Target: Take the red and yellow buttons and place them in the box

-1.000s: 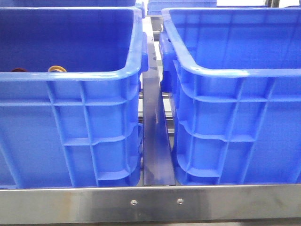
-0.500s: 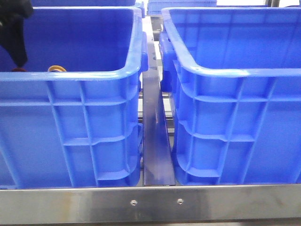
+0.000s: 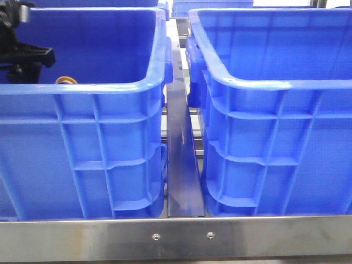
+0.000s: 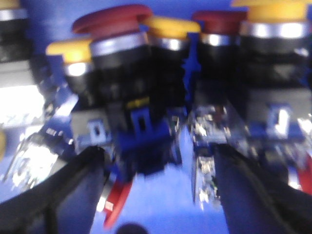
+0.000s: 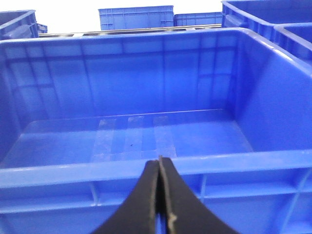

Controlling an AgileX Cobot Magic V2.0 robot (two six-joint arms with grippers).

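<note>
In the left wrist view, several push buttons lie heaped on a blue crate floor. Among them are a dark red cap (image 4: 112, 22) on a silver collar and a yellow cap (image 4: 170, 27) beside it. My left gripper (image 4: 158, 165) is open, and its black fingers (image 4: 63, 195) straddle the black-and-blue body of the red-capped button. The view is blurred. In the front view my left arm (image 3: 22, 55) reaches down into the left crate (image 3: 82, 88), where one yellow-orange cap (image 3: 66, 80) peeks over the rim. The box (image 3: 264, 85) at the right looks empty. My right gripper (image 5: 159, 163) is shut and empty, before the box rim (image 5: 73, 173).
A steel rail (image 3: 181, 159) runs between the two crates, and a steel frame edge (image 3: 176, 236) crosses in front. More blue crates (image 5: 136, 17) stand behind. Another red cap (image 4: 219, 19) and yellow cap (image 4: 275, 9) lie to the side in the heap.
My left arm has come into view and moved down into the far left of the left crate. It now hides the red cap that showed there. The right side has not changed.
</note>
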